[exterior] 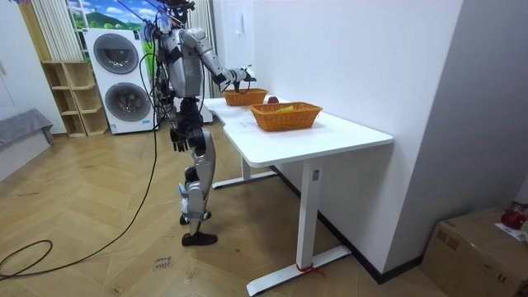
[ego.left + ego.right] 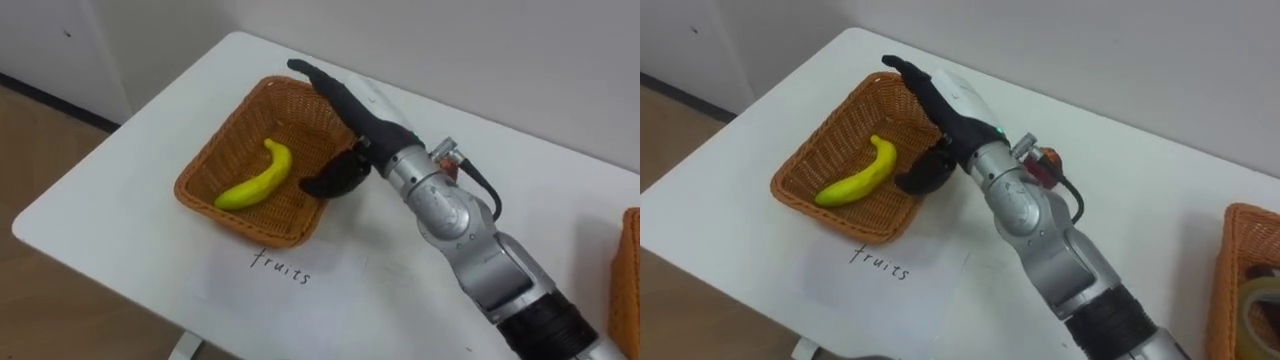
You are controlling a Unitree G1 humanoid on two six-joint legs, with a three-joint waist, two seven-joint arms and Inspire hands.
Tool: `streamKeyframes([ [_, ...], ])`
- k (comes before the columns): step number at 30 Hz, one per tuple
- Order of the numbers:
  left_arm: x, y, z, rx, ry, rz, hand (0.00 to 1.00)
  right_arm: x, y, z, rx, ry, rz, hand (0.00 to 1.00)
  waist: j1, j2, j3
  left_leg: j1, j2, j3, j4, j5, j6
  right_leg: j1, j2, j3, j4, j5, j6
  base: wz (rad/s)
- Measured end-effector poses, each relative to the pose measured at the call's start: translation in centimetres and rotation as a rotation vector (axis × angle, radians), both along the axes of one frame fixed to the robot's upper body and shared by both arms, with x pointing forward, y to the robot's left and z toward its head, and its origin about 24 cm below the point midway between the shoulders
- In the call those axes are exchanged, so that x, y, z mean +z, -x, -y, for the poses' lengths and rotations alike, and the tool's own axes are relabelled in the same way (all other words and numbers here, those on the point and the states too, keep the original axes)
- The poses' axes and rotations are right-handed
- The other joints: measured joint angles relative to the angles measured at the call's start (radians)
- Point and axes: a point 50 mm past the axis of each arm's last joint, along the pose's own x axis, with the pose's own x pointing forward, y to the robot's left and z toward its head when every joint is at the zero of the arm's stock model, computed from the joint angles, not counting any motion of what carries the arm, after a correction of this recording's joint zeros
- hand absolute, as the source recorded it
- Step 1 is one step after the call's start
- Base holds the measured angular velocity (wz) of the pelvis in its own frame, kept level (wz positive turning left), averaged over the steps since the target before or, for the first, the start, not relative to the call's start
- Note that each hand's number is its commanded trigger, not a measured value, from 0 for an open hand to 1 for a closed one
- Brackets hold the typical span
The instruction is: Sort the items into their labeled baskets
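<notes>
Banana (image 2: 255,178) lies in the basket (image 2: 215,150) near the tabletop's left edge, where fruit belongs; right hand (image 2: 352,108) hovers above, fingers apart, empty; left hand (image 1: 177,139) hangs idle.

Upper middle, the right hand (image 2: 945,110) hovers over the basket (image 2: 825,140); fingers (image 2: 915,80) straight. A banana (image 2: 855,178) lies inside.

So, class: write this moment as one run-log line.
right hand: open, above fruit basket | banana: lying in fruit basket | left hand: hanging at robot's side
</notes>
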Motion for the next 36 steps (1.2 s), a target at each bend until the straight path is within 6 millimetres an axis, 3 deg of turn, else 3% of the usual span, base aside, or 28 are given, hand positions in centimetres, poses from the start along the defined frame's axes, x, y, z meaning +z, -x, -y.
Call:
streamKeyframes([
  [5,-0.2,0.8,0.4,0.032,0.0,-0.024,0.0,0.4,-0.4,0.8,-0.032,-0.056,-0.01,0.0,-0.041,0.011,-0.0017,0.003,0.0,0.007,0.0,0.0,0.0,0.004,0.002,0.02,0.0,0.0,-0.001,-0.06],
  [12,-0.4,1.1,1.0,0.052,0.03,-0.026,0.0,1.2,-0.9,2.5,-0.107,-0.192,-0.016,0.0,-0.089,0.043,-0.0048,0.024,0.002,0.028,-0.001,0.0,0.0,0.017,0.004,0.046,0.001,0.001,-0.001,-0.06],
  [16,-0.4,1.0,1.2,0.056,0.036,-0.023,0.0,1.5,-1.2,3.4,-0.16,-0.252,-0.003,0.0,-0.115,0.055,-0.0011,0.037,0.004,0.039,-0.001,0.0,0.0,0.02,0.004,0.051,0.003,0.001,-0.001,-0.08],
  [22,-0.5,1.1,1.6,0.071,0.052,-0.023,0.0,1.7,-1.3,4.2,-0.204,-0.317,-0.006,0.0,-0.137,0.062,0.0025,0.049,0.01,0.055,-0.004,-0.001,0.0,0.023,0.008,0.056,0.003,0.004,-0.007,-0.08],
  [32,-0.7,1.4,2.1,0.067,0.072,-0.035,0.0,1.7,-1.4,4.3,-0.226,-0.371,-0.012,0.0,-0.161,0.068,-0.0017,0.054,0.013,0.06,-0.003,-0.001,0.0,0.026,0.012,0.072,0.003,0.007,-0.01,-0.02],
  [36,-0.8,1.5,2.2,0.084,0.081,-0.035,0.0,0.8,-1.7,5.0,-0.257,-0.429,-0.063,0.0,-0.172,0.069,-0.0016,0.054,0.013,0.059,-0.002,-0.001,0.0,0.028,0.012,0.074,0.003,0.007,-0.011,0.0],
])
